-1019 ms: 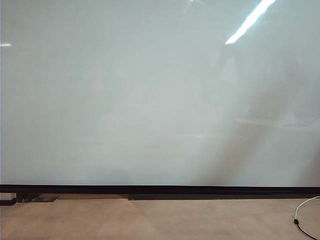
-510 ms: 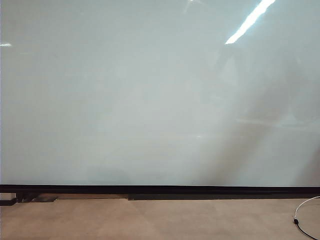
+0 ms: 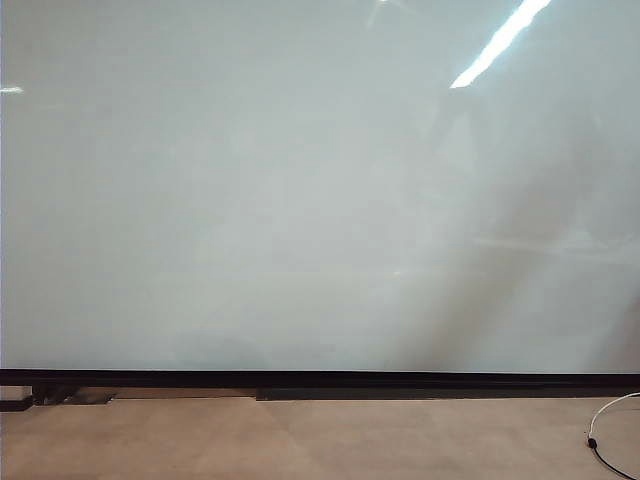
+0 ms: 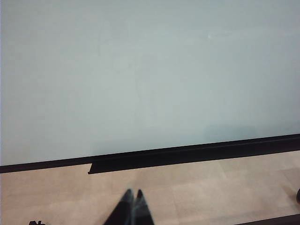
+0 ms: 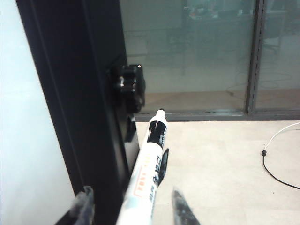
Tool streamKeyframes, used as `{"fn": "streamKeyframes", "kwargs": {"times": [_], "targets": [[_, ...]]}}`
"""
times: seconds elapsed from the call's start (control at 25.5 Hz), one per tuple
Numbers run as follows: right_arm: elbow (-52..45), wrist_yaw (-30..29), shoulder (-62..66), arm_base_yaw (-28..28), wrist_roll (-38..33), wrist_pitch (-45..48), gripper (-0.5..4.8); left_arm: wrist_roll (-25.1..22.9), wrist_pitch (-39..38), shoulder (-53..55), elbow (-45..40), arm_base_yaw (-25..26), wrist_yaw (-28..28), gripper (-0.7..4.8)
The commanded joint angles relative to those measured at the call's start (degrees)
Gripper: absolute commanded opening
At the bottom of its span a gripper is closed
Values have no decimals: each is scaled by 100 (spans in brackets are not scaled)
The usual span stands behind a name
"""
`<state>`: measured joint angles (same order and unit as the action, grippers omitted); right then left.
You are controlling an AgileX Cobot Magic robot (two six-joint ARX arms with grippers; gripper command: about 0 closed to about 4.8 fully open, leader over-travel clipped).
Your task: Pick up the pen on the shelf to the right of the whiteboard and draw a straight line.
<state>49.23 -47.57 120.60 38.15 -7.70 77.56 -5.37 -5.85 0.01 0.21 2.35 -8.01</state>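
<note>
Right hand (image 5: 131, 206): seen only in the right wrist view, its two fingers (image 5: 84, 206) stand apart, one on each side of the pen, with a gap showing on both sides; the pictures do not show whether either pad touches the barrel.
Pen (image 5: 143, 183): whitish barrel with orange and black print, a black band and a dark tip at the far end; it lies between the right fingers, pointing away from the camera, just beside the black frame.
Black frame (image 5: 79, 93): a dark upright edge of the whiteboard (image 5: 23, 117), with a black knobbed fitting (image 5: 129, 86) on its side, near the pen's tip.
Left hand (image 4: 132, 206): in the left wrist view its two dark fingertips meet, closed on nothing, above the tan floor (image 4: 211, 187) and well apart from the board.
Whiteboard: in the exterior view it is a broad glossy pale surface (image 3: 300, 200), unmarked, with a black strip (image 3: 320, 380) along its lower edge.
Floor: tan, below the strip; a white cable (image 3: 610, 420) lies on it at the right edge of the exterior view.
Behind the pen: glass panels (image 5: 197, 51) with dim reflections.
</note>
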Motion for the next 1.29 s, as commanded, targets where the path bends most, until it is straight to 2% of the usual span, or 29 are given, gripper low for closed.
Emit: {"fn": "streamKeyframes", "kwargs": {"times": [0.04,0.16,0.31,0.67,0.71,0.94,1.02,1.29], "targets": [[17,-13,-22,-4,-20,61,220,-22,26,0,20,-4,-39,-5],[17,-13,-22,-7,-20,63,218,-22,24,0,20,-4,-39,-5],[20,-13,-22,-7,-20,63,168,-22,13,0,20,-4,-39,-5],[24,-11,-22,-7,-17,61,164,-28,-98,0,20,-4,-42,-5],[24,-11,-22,-7,-17,61,136,-28,-98,0,20,-4,-42,-5],[24,-11,-20,-7,-2,61,111,-28,-98,0,22,-4,-42,-5],[24,-11,-22,-7,0,61,79,-42,-98,0,20,-4,-42,-5],[26,-13,-22,-7,-2,63,79,-42,-98,0,22,-4,-42,-5]]}}
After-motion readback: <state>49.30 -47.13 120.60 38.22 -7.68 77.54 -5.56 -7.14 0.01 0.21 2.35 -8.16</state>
